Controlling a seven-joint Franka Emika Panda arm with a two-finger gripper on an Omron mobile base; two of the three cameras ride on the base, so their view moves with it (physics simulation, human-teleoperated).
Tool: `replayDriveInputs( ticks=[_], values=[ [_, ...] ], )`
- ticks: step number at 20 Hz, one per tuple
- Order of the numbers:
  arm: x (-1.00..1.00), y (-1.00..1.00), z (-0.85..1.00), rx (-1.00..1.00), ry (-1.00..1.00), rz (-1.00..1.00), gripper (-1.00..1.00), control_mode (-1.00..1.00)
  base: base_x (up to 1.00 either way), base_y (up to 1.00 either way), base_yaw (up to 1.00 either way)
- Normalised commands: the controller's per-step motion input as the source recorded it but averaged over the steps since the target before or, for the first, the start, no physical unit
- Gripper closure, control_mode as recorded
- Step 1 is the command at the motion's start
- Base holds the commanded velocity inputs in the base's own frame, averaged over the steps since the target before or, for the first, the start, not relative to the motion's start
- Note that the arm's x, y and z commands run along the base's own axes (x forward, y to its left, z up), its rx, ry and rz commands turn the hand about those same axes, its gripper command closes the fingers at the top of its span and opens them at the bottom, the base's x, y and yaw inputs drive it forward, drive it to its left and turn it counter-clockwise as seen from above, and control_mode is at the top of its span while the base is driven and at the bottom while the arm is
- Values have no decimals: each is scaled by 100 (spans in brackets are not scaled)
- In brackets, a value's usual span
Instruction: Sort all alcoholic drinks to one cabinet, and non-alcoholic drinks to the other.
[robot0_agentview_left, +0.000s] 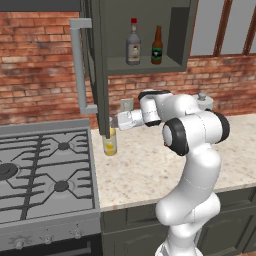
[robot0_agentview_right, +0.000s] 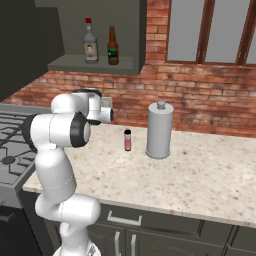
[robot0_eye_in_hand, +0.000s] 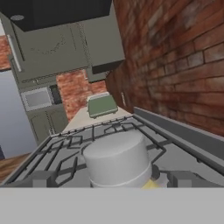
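We face a brick-walled kitchen with a speckled stone counter (robot0_agentview_left: 145, 170) running right from a gas stove (robot0_agentview_left: 45, 170). In the left base view, the open wall cabinet (robot0_agentview_left: 145, 64) fills the upper middle, its door with the long pale handle (robot0_agentview_left: 79, 65) swung out toward the left; on its floor stand the grey red-capped bottle (robot0_agentview_left: 133, 44) and, just beside it to the right, the brown beer bottle (robot0_agentview_left: 157, 46), both upright. Below, left of centre, the tall yellow bottle (robot0_agentview_left: 110, 142) stands upright on the counter beside the stove, partly hidden by the door's edge; the arm's hand reaches leftward to it. In the right base view, the two alcoholic bottles sit at upper left, the small pink bottle (robot0_agentview_right: 127, 140) stands upright at centre, and a tall grey canister (robot0_agentview_right: 160, 131) stands just beside it to the right; the cabinet's open door darkens the upper left corner. In the hand view, the yellow bottle's white cap (robot0_eye_in_hand: 117, 159) sits low at centre between the dark fingertips (robot0_eye_in_hand: 180, 178), which stand wide apart and hold nothing. We judge the bottle lies straight ahead, its long axis vertical, with the open door close beside the approach.
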Motion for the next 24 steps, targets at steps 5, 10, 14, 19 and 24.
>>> replayDriveInputs(
  ticks=[5,10,14,19,24],
  values=[
    [-1,0,0,0,-5,1,-100,-100,0,0,0],
    [2,0,0,0,-1,3,-100,-100,0,0,0],
    [12,0,0,1,0,2,-100,-100,0,0,0],
    [17,0,0,1,0,1,-100,-100,0,0,0],
    [18,0,0,0,0,0,-100,-100,0,0,0]
  ],
)
